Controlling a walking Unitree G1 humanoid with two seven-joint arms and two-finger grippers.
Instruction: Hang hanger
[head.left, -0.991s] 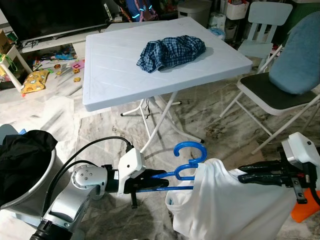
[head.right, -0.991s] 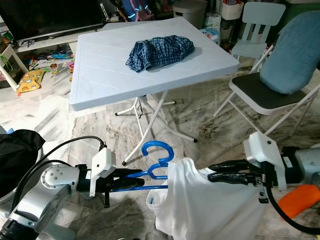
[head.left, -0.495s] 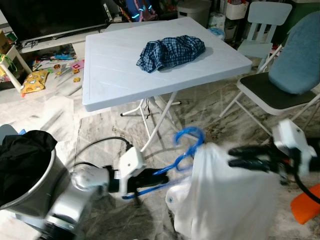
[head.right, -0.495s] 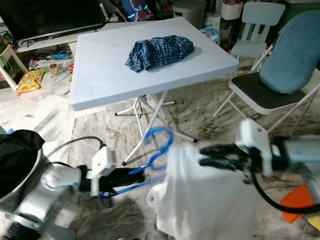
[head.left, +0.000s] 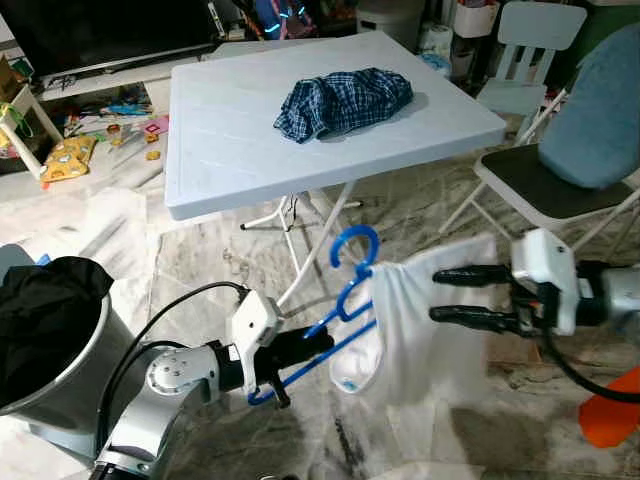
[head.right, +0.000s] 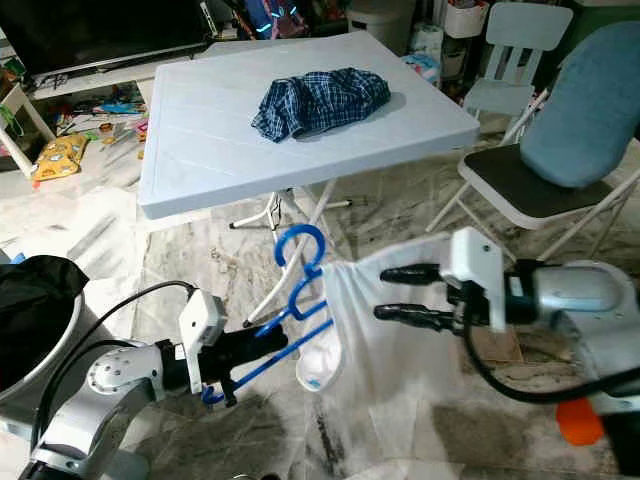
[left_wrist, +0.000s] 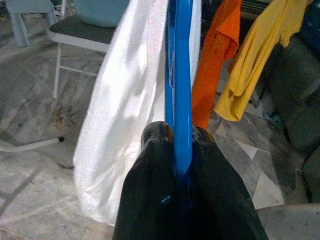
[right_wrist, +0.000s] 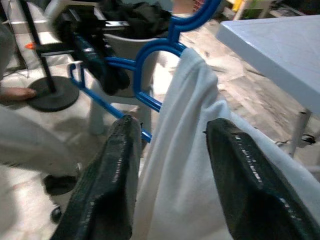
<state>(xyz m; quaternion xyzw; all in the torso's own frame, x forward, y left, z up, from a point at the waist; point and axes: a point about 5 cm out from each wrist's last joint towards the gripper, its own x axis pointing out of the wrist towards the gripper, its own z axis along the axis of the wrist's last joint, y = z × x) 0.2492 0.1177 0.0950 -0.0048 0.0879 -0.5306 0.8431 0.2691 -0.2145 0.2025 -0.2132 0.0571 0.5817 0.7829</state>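
A blue plastic hanger (head.left: 347, 288) slants up from my left gripper (head.left: 312, 346), which is shut on its lower bar, high over the floor in front of the table. A white garment (head.left: 412, 335) hangs from the hanger's hook end and drapes down, clear of the floor. My right gripper (head.left: 437, 295) reaches in from the right at the garment's top. Its two fingers (right_wrist: 124, 150) are spread open with the white cloth (right_wrist: 185, 150) lying across and between them. In the left wrist view the hanger bar (left_wrist: 179, 75) runs straight out from between the pinched fingers.
A white folding table (head.left: 230, 140) with a plaid shirt (head.left: 343, 103) stands ahead. A folding chair (head.left: 540, 195) with a blue cushion is on the right. A basket (head.left: 70, 385) of dark clothes sits at left. Orange (left_wrist: 217, 55) and yellow clothes (left_wrist: 255, 55) hang nearby.
My right gripper has moved left. The hanger's hook end has tilted higher while the left gripper has kept its hold.
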